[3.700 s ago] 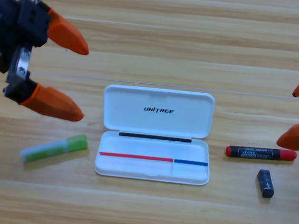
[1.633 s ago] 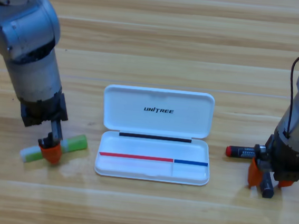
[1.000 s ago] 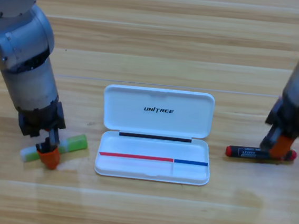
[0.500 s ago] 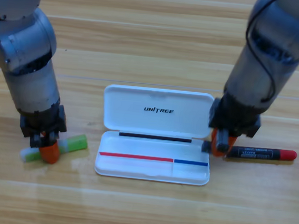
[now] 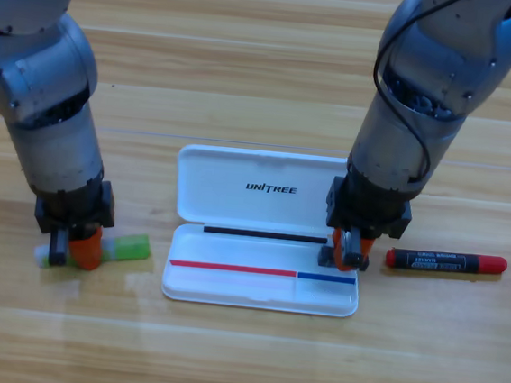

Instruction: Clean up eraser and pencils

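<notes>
Left arm (image 5: 51, 108): thick cylindrical links in matte grey, with a rounded, lighter grey joint housing at the top. It ends in a black, blocky wrist mount with orange fingers (image 5: 87, 248). Right arm (image 5: 422, 108): same grey cylindrical build. A thin black cable loops along the upper link. Black wrist block; its orange fingers (image 5: 355, 249) are partly hidden beneath it.
</notes>
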`<control>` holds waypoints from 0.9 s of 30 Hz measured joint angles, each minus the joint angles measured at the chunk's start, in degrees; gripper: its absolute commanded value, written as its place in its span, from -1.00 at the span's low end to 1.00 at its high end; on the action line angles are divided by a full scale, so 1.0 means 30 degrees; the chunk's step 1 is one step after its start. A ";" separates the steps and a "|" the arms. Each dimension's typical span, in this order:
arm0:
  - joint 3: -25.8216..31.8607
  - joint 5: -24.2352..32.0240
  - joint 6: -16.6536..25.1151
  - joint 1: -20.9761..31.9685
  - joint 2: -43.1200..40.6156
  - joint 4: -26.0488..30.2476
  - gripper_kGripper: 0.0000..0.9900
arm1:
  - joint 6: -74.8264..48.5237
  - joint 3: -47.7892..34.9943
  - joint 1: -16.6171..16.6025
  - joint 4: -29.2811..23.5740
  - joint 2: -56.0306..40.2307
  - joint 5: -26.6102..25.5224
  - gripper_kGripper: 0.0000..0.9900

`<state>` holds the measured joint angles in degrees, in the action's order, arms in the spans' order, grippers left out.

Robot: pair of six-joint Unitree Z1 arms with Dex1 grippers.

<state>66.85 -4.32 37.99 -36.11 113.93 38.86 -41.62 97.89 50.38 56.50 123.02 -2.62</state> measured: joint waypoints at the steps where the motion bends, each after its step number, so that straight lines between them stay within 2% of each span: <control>1: 0.0028 -0.0056 0.0068 0.0000 0.0001 0.0032 -1.00 | -0.0036 0.0052 0.0002 0.0000 0.0001 -0.0004 -1.00; 6: 0.0239 -0.0229 0.0227 0.0010 0.0000 0.0582 -1.00 | -0.0058 0.0384 0.0029 0.0000 0.0178 -0.0098 -1.00; 17: 0.3257 -0.1171 0.0482 -0.0035 -0.1800 0.4652 -1.00 | -0.0059 0.0413 0.0250 0.0000 0.0976 -0.0195 -0.99; 20: 0.3647 -0.1329 0.0482 -0.0136 -0.1998 0.5011 -1.00 | -0.0059 0.0413 0.0257 0.0000 0.0976 -0.0195 -0.35; 23: 0.3678 -0.1330 0.0483 -0.0225 -0.2000 0.5033 -1.00 | -0.0059 0.0413 0.0259 0.0000 0.0976 -0.0196 0.41; 24: 0.3683 -0.1330 0.0483 -0.0245 -0.2000 0.5042 -1.00 | -0.0059 0.0413 0.0259 0.0001 0.0976 -0.0196 0.56; 27: 0.3864 -0.1330 0.0483 -0.0339 -0.2000 0.5398 -1.00 | -0.0058 0.0413 0.0259 0.0001 0.0976 -0.0196 0.61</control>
<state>78.44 -8.31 39.43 -37.13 107.93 55.05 -41.79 99.13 51.15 56.50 125.95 -3.21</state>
